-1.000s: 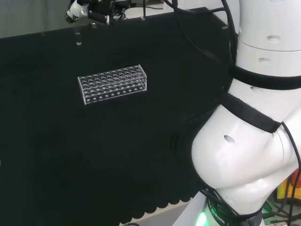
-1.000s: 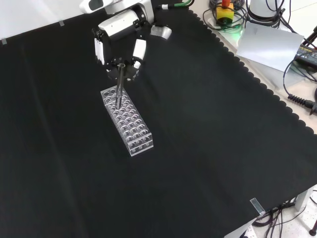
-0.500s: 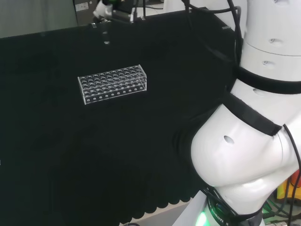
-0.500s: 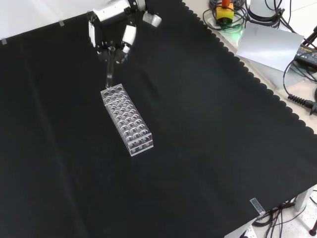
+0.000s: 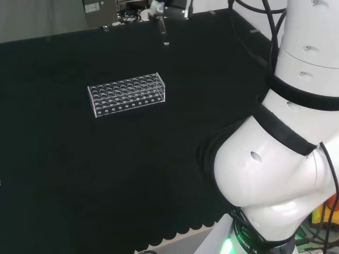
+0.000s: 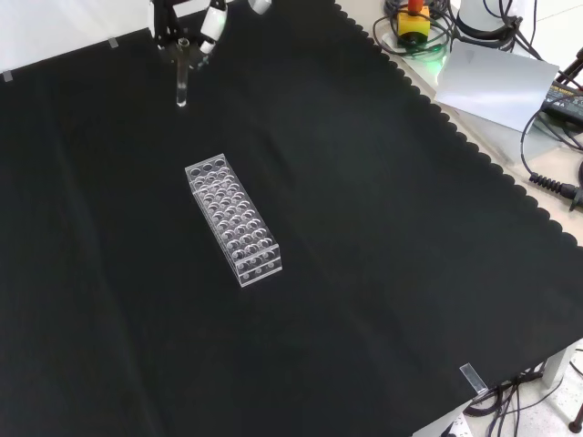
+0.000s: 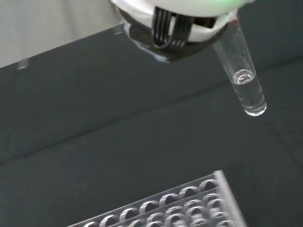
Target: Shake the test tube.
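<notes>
One black cloth covers the desk (image 6: 383, 273) from edge to edge, with the arm's big white links (image 5: 286, 159) at the right of the head view. Near the cloth's middle in the front view lies a clear rack (image 6: 233, 232) of many round wells (image 5: 127, 93), and the wrist view catches one end of it (image 7: 189, 203). Well apart from the rack, at the front view's top edge, the robot hand (image 6: 187, 32) pinches the upper end of the test tube (image 6: 182, 84) between its fingers. The tube hangs roughly upright in the air above the cloth, clear of the rack. In the wrist view the tube (image 7: 241, 75) holds a little clear liquid in its rounded bottom.
</notes>
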`<state>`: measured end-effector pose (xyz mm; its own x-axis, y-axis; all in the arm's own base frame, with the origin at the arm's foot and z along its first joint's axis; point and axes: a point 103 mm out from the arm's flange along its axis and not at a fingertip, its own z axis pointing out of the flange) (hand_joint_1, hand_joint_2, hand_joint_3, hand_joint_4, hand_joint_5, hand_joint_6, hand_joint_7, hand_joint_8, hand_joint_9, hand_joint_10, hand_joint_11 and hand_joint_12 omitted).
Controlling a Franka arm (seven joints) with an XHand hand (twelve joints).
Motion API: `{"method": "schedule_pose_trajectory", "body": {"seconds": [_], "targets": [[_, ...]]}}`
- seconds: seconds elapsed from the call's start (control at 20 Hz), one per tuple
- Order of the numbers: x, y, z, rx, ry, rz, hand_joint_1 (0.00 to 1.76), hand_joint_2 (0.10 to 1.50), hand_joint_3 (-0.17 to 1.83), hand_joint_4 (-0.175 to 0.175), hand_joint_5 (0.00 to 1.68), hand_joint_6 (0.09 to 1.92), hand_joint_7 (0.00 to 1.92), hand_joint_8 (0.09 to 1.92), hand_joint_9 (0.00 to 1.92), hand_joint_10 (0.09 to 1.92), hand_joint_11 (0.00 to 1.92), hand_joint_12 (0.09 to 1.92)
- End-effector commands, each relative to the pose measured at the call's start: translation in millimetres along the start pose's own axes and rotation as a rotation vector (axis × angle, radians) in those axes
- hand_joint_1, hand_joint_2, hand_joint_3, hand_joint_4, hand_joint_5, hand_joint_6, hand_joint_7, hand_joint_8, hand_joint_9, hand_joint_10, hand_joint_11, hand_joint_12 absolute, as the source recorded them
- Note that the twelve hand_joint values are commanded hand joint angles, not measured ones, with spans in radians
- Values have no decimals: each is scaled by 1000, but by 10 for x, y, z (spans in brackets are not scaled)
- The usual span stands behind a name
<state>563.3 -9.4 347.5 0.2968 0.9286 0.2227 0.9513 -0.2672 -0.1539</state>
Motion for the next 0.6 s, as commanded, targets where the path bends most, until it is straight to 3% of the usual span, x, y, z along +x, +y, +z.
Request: {"method": "schedule_pose_trajectory", "body": {"seconds": [0.05,0.25,0.6], "targets": [[-159,31,-81,-9,11,26,1419,854,246,-175,1244,563,1640,611,1257,611,1101,1036],[54,32,7,6,18,-35,1419,854,246,-175,1244,563,1640,611,1257,611,1101,1036],[880,-41,317,50,68,-135,1419,855,245,-175,1244,563,1640,611,1257,611,1100,1037]]}}
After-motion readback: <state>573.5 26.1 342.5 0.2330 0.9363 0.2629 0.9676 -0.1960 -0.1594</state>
